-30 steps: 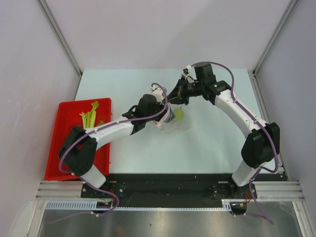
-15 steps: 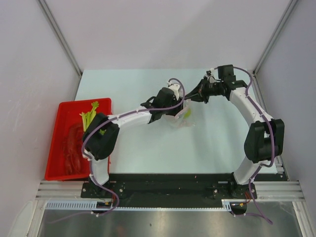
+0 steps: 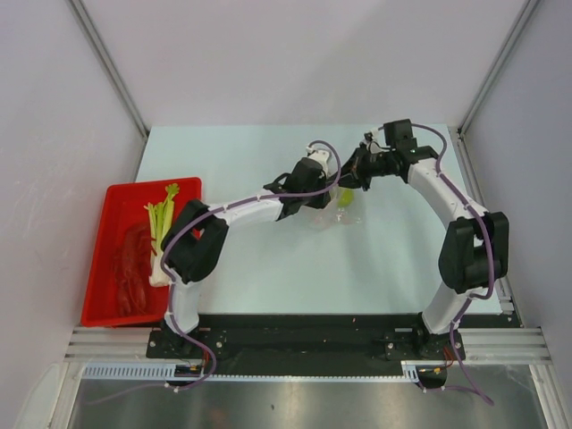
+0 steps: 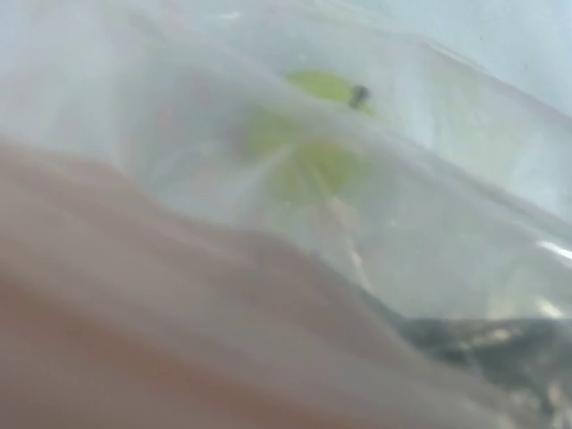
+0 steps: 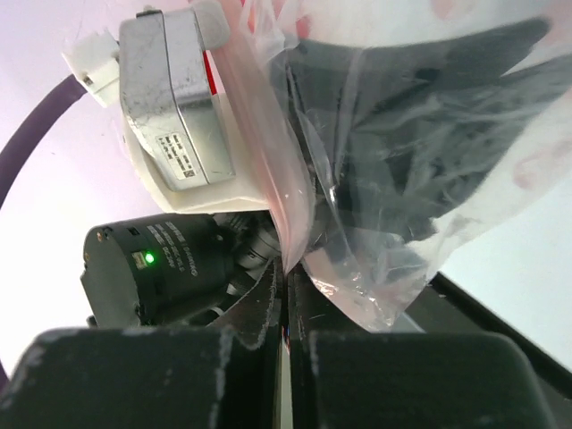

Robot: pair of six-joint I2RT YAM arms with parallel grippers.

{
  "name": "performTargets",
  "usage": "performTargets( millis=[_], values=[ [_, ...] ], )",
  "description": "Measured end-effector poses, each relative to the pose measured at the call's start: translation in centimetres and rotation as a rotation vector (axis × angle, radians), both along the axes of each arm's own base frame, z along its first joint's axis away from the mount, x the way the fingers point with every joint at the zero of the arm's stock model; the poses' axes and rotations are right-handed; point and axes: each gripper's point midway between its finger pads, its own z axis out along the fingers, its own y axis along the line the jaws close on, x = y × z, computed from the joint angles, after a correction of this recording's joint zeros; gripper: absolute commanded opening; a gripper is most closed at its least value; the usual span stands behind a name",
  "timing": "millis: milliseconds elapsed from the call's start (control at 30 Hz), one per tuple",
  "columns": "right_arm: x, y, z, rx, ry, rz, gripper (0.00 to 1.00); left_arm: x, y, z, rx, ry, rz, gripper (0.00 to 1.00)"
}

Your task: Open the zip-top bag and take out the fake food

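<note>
Right hand [image 3: 355, 175] is pinching the bag [image 3: 334, 216] at its mouth, fingers pressing together on the clear plastic beside the pink strip [image 5: 273, 170]. Left hand [image 3: 322, 192] is reaching at the bag's mouth from the other side. Its wrist camera is looking through blurred plastic with no fingers showing, so I cannot tell whether it is spread or gripping. Everything is resting on the pale desk [image 3: 268, 259]. The red tray [image 3: 107, 198] is sitting at the desk's left edge, well apart from the bag, which is lying between the two hands. In the tray the lobster [image 3: 132, 264] is lying lengthwise, and the stalk [image 3: 161, 219] is resting along the right side with its leaves pointing away from the arms. The pear [image 3: 346, 195] is sitting inside the bag, showing yellow-green through the plastic.
</note>
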Motion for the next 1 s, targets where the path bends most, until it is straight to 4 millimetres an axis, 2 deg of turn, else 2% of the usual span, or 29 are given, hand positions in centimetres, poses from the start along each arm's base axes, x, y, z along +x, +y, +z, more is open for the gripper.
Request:
performTargets(
  millis=[133, 233, 333, 433, 533, 600, 700, 767, 933, 1000],
  values=[
    [-0.7, 2.7, 0.8, 0.022, 0.025, 0.009, 0.00, -0.3, 1.3, 0.5, 0.002, -0.012, 0.036, 0.40],
    [-1.6, 5.6, 2.3, 0.065, 0.049, 0.013, 0.00, -0.9, 2.6, 1.8, 0.009, -0.028, 0.056, 0.43],
    [-2.9, 8.5, 4.7, 0.132, 0.071, 0.025, 0.00, -1.7, 5.1, 4.0, 0.019, -0.057, 0.076, 0.50],
    [-4.6, 10.7, 7.2, 0.197, 0.067, 0.057, 0.00, -2.9, 7.5, 7.0, 0.015, -0.102, 0.076, 0.52],
    [-6.4, 11.6, 9.3, 0.233, 0.037, 0.097, 0.00, -4.6, 8.2, 9.3, -0.005, -0.133, 0.035, 0.52],
    [-7.1, 11.3, 9.6, 0.224, 0.009, 0.116, 0.00, -5.7, 7.8, 9.8, -0.023, -0.135, -0.012, 0.52],
    [-7.6, 9.3, 8.6, 0.165, -0.020, 0.125, 0.00, -7.5, 6.8, 8.2, -0.036, -0.089, -0.100, 0.51],
    [-7.6, 7.5, 7.2, 0.124, -0.019, 0.121, 0.00, -8.5, 6.0, 6.1, -0.021, -0.036, -0.155, 0.51],
    [-6.5, 1.8, 1.6, 0.010, 0.045, 0.051, 0.00, -10.5, 3.7, 0.6, 0.018, 0.117, -0.277, 0.49],
    [-6.8, 0.5, -0.1, -0.019, 0.077, 0.042, 0.00, -10.9, 2.7, -0.7, 0.023, 0.166, -0.303, 0.51]
  ],
)
